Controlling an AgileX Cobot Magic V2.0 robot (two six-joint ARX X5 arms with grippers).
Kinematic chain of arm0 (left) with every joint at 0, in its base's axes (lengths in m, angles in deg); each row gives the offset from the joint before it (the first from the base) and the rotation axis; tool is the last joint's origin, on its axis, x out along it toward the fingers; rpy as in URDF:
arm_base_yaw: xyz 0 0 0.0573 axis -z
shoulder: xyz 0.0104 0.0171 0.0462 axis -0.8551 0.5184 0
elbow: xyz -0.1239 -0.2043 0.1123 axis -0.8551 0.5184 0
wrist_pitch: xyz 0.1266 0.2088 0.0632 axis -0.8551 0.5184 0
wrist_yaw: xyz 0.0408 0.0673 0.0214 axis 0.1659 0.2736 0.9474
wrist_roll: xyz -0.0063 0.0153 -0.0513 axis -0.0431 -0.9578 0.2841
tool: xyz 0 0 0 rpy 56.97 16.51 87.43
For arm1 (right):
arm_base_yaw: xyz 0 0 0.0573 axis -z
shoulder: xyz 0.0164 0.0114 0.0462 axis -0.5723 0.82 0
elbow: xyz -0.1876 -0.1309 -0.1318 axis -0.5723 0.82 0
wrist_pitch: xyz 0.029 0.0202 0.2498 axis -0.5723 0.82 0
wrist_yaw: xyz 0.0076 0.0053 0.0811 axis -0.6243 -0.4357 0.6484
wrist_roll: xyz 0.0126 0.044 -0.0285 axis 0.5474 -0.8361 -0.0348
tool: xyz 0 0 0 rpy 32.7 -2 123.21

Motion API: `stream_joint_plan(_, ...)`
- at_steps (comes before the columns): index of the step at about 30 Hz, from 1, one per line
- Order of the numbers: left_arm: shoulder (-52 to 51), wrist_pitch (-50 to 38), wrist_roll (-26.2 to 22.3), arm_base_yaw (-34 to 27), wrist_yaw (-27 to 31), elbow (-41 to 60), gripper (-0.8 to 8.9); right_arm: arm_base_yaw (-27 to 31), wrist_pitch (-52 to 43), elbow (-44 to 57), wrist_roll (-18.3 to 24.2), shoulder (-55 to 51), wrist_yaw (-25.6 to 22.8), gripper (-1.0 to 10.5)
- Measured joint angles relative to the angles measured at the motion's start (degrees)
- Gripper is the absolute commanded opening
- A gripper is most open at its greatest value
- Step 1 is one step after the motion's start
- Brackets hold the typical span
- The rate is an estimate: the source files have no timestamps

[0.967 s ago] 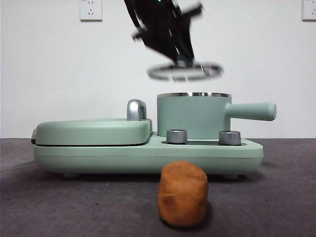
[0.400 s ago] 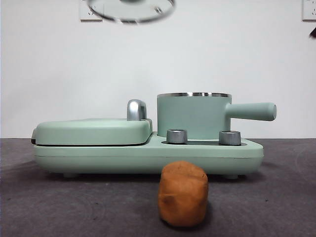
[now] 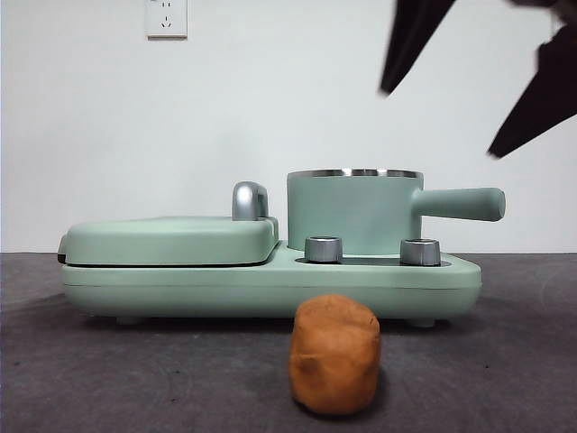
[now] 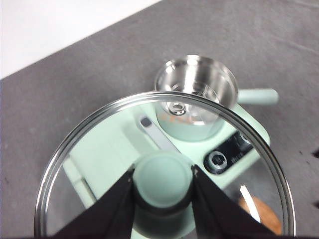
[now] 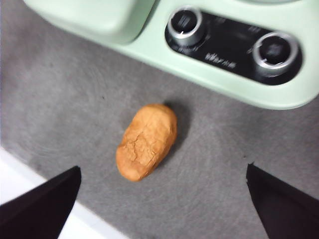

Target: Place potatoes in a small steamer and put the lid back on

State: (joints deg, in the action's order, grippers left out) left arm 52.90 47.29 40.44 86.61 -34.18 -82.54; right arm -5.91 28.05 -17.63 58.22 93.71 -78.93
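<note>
Left pincer (image 4: 163, 186): pinching lid (image 4: 99, 149) knob | right pincer (image 5: 162, 199): spread above potato (image 5: 147, 141) | steamer (image 3: 353, 212): uncovered | potato on worktop (image 3: 135, 379)

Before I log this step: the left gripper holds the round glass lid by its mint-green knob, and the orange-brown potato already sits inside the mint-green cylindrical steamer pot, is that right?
Not quite. The left gripper does hold the round glass lid by its knob, but the orange-brown potato lies on the table in front of the appliance. The left wrist view shows the mint-green cylindrical steamer pot with nothing inside.
</note>
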Motion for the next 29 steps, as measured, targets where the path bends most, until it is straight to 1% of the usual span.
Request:
stream_joint_plan(5,-4.6,1.6,0.9,0.0,0.0,0.0,0.18,-5.0,-0.4,-2.0,-3.2,7.2,-3.1,5.3)
stream_joint_plan(9,-9.1,1.2,1.6,0.0,0.0,3.0,0.18,-7.1,-0.7,-4.3,-5.1,12.9,-4.9,5.3)
stream_joint_plan(13,-13.1,0.8,1.9,0.0,0.0,7.9,0.18,-7.6,-0.9,-6.6,-5.8,17.9,-5.2,5.3)
stream_joint_plan(18,-15.7,-0.1,1.9,0.0,0.0,12.2,0.19,-7.6,-1.1,-7.3,-6.1,23.9,-5.2,5.3)
stream_joint_plan(29,-15.9,-0.1,1.9,0.0,0.0,12.7,0.19,-8.7,-4.7,-7.3,-6.3,31.0,-5.2,5.1)
